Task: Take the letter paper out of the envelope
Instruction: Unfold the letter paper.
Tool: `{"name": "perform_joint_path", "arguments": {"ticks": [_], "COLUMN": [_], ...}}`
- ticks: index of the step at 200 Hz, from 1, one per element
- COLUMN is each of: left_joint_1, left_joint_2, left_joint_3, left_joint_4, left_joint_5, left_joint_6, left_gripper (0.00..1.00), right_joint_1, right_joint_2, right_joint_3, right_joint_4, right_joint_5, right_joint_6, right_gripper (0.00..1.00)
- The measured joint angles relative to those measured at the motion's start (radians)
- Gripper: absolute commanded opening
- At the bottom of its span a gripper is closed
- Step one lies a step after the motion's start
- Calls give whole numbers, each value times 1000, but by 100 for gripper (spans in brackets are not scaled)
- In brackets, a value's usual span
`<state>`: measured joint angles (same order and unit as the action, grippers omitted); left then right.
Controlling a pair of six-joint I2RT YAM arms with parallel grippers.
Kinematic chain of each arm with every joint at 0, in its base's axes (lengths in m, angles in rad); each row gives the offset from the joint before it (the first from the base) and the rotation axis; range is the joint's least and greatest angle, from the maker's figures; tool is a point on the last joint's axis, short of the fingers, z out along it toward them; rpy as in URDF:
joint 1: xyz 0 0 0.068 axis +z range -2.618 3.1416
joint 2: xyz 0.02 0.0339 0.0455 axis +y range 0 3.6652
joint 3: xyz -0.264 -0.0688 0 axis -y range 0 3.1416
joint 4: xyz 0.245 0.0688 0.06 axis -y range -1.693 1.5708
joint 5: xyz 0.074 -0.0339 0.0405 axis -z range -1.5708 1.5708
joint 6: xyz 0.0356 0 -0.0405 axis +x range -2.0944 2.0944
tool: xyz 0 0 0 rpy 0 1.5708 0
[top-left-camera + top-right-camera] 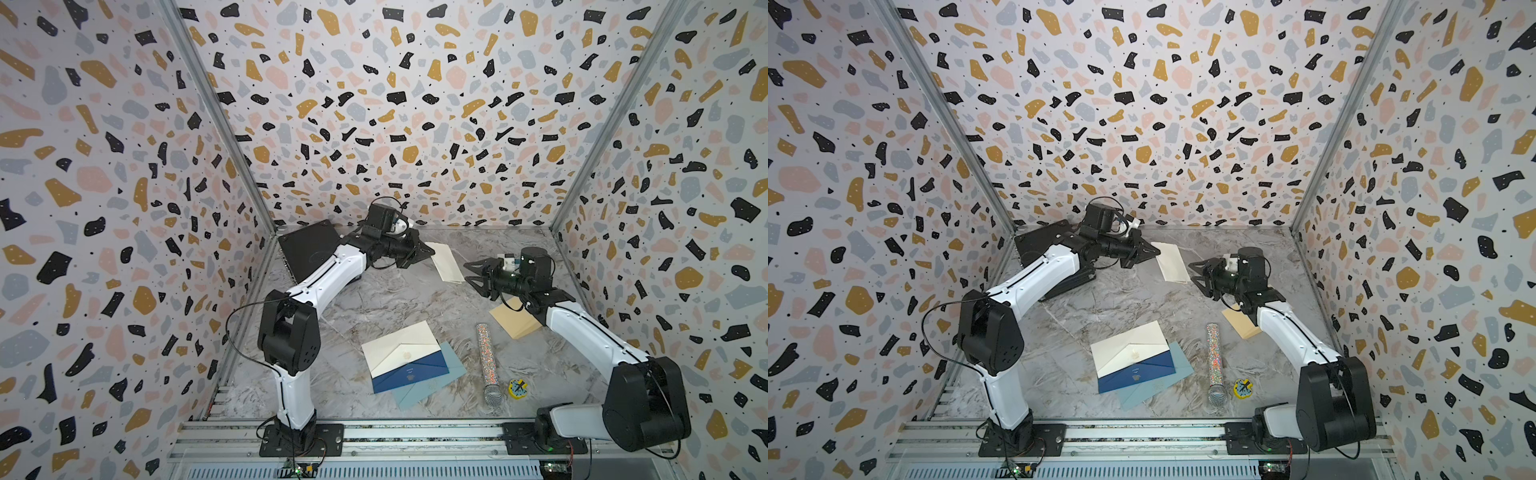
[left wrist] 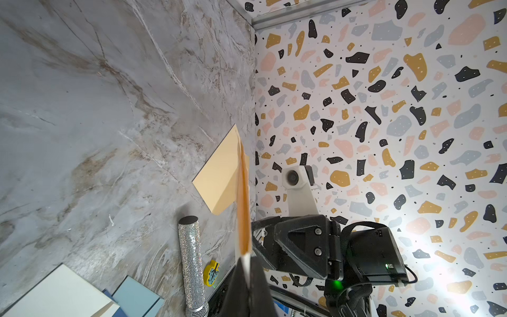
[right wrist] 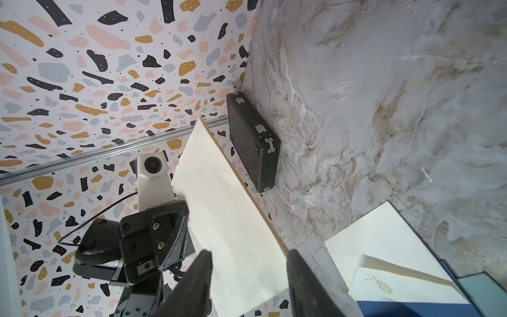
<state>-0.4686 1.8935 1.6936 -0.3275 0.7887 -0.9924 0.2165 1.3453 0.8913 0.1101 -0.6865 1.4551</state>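
Observation:
A cream envelope [image 1: 446,262] [image 1: 1173,262] hangs in the air over the back of the table. My left gripper [image 1: 432,250] [image 1: 1158,251] is shut on its far-left corner. In the left wrist view the envelope [image 2: 242,214] shows edge-on, pinched in the gripper [image 2: 248,260]. My right gripper [image 1: 467,272] [image 1: 1192,272] is at the envelope's other end. Its jaws stand apart in the right wrist view, and the end of the envelope [image 3: 219,205] lies between the fingers of the gripper [image 3: 248,254]. A thin tan edge runs along the envelope. I cannot make out the letter paper itself.
A black case [image 1: 309,249] [image 3: 252,140] lies at the back left under my left arm. A tan sheet [image 1: 513,320] lies under my right arm. Stacked cream, navy and light blue envelopes [image 1: 403,349], a glitter microphone [image 1: 488,361] and a small yellow piece [image 1: 518,388] lie near the front.

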Motion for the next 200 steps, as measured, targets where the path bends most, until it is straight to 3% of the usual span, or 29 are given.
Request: {"name": "perform_joint_path", "arguments": {"ticks": [109, 133, 200], "left_joint_1": [0, 0, 0], "left_joint_2": [1, 1, 3], "left_joint_3": [2, 2, 2], "left_joint_4": [-5, -5, -1], "left_joint_5": [0, 0, 0], "left_joint_6": [1, 1, 0], "left_gripper": [0, 0, 0], "right_joint_1": [0, 0, 1], "right_joint_2": [0, 0, 0], "right_joint_3": [-6, -7, -14], "right_joint_4": [-15, -13, 80], "right_joint_5": [2, 2, -6], "right_joint_6": [-8, -8, 59], "right_gripper": [57, 49, 41]}}
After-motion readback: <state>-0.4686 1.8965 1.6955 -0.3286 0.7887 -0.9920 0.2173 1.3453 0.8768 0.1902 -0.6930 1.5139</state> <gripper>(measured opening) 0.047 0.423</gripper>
